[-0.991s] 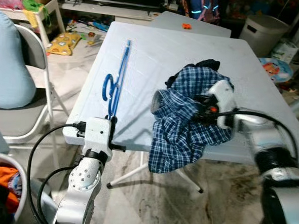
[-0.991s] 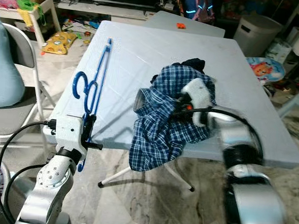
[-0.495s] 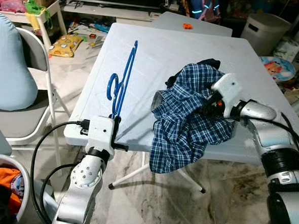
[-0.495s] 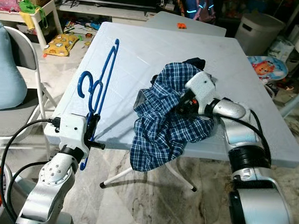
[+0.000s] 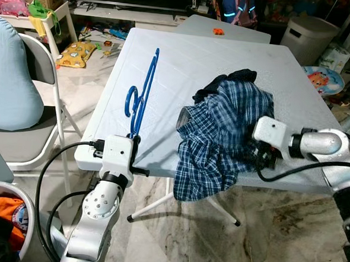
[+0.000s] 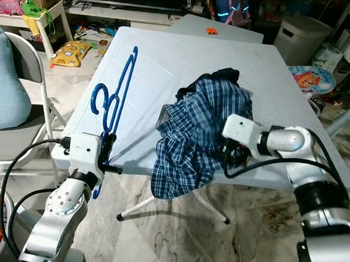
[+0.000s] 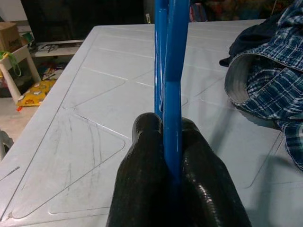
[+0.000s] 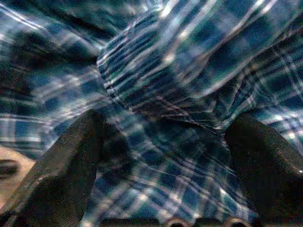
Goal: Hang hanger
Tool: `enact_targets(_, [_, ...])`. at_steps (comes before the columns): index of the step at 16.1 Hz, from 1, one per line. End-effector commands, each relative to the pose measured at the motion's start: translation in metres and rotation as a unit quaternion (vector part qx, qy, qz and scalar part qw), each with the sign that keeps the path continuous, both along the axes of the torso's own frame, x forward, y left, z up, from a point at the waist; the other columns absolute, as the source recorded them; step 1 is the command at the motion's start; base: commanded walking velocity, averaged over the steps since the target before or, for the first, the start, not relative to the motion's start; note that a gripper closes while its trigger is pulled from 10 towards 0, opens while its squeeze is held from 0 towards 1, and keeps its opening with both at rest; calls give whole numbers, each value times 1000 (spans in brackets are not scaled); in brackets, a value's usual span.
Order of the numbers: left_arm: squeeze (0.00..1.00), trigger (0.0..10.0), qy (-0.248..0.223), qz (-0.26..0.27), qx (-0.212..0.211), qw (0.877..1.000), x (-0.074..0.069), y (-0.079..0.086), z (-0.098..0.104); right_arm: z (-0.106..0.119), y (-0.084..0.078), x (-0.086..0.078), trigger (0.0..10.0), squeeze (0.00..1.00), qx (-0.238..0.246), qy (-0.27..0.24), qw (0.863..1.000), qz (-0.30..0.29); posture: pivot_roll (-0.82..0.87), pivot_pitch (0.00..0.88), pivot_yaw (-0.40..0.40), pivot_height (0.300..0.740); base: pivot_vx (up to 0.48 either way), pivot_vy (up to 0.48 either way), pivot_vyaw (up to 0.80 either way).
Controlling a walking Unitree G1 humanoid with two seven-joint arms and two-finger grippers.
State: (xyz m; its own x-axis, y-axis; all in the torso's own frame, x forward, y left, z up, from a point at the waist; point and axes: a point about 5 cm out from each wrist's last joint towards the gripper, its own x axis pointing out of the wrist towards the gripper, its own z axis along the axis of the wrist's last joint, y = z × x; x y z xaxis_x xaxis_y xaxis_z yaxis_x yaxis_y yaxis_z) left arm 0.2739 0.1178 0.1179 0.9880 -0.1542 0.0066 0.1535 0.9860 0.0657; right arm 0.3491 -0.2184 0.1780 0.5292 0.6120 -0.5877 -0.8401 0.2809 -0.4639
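Observation:
A blue plastic hanger point(image 5: 140, 96) stands on edge along the left side of the white table point(image 5: 185, 60). My left gripper point(image 5: 132, 147) is shut on its near end at the table's front left edge. In the left wrist view the hanger's bars point(image 7: 169, 71) run up from between the black fingers point(image 7: 142, 156). A blue plaid shirt point(image 5: 222, 134) lies crumpled on the table's front middle and hangs over the front edge. My right gripper point(image 5: 262, 161) is at the shirt's near right side. Its fingers point(image 8: 66, 156) are spread open, with plaid cloth point(image 8: 180, 85) right in front of them.
A folding chair point(image 5: 45, 64) with a pale blue cushion stands left of the table. A basket point(image 5: 3, 212) with orange cloth sits at the bottom left. Behind are a second small table point(image 5: 229, 28), a white bin point(image 5: 308, 35) and toys on the floor.
My right gripper has drawn back from the top of the shirt to its near right side, and the cloth has shifted. The left gripper swung the hanger slightly to the right, then held still.

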Motion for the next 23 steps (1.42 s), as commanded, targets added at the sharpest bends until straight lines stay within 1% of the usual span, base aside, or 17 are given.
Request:
enact_targets(1, [0,10000,0,-6,1,1000,1,-3,0,6,-5,-2,10000,0,5,4,1000,8,74,57,-44,740,0,0,0])
enact_targets(3, [0,10000,0,-6,1,1000,1,-2,0,5,-6,-3,10000,0,9,12,1000,9,73,58,-42,740,0,0,0])
enact_targets(4, [0,10000,1,-6,1,1000,0,-2,0,2,0,-7,10000,0,30,32,999,17,74,60,-41,740,0,0,0])
enact_targets(6, [0,10000,1,-7,1,1000,0,-2,0,-6,12,-11,10000,0,54,54,997,23,75,62,-41,740,0,0,0])
enact_targets(8, [0,10000,-1,-6,-1,1000,0,-2,1,-18,24,-2,10000,0,82,40,996,-24,81,64,-43,740,0,0,0])
enact_targets(9, [0,10000,-2,-5,0,1000,-1,-2,2,-23,30,1,10000,0,102,47,993,-42,83,67,-43,740,0,0,0])
enact_targets(10, [0,10000,-3,-4,-1,1000,-1,-1,2,-29,33,0,10000,0,101,53,992,-51,85,67,-44,740,0,0,0])
enact_targets(11, [0,10000,-3,-4,-1,1000,-1,-1,2,-40,39,1,10000,0,93,56,992,-71,86,69,-45,740,0,0,0])
enact_targets(12, [0,10000,-3,-3,-2,1000,-2,-1,2,-47,43,5,10000,0,98,56,987,-112,85,71,-46,740,0,0,0])
enact_targets(13, [0,10000,-3,-3,-2,1000,-2,-1,2,-51,44,6,10000,0,100,57,985,-128,84,71,-46,740,0,0,0])
enact_targets(14, [0,10000,-2,-4,-4,1000,-2,-2,2,-58,49,11,10000,0,102,54,979,-169,82,72,-47,740,0,0,0])
enact_targets(15, [0,10000,-2,-5,-5,1000,-3,-4,1,-63,53,16,10000,0,95,36,975,-199,83,74,-51,740,0,0,0])
enact_targets(16, [0,10000,-2,-6,-6,1000,-3,-5,2,-64,57,18,10000,0,95,29,972,-214,84,75,-54,740,0,0,0])
enact_targets(18, [0,10000,-1,-5,-7,1000,-3,-5,2,-64,70,25,10000,0,128,12,958,-257,90,78,-59,740,0,0,0])
enact_targets(19, [0,10000,-1,-4,-8,1000,-3,-4,2,-63,77,28,10000,0,149,7,948,-280,93,80,-61,740,0,0,0])
enact_targets(22, [0,10000,0,-1,-8,1000,-5,-4,1,-54,98,38,10000,0,219,2,913,-344,102,83,-68,740,0,0,0])
enact_targets(23, [0,10000,0,0,-8,1000,-5,-5,1,-49,104,41,10000,0,223,-9,909,-351,106,84,-69,740,0,0,0])
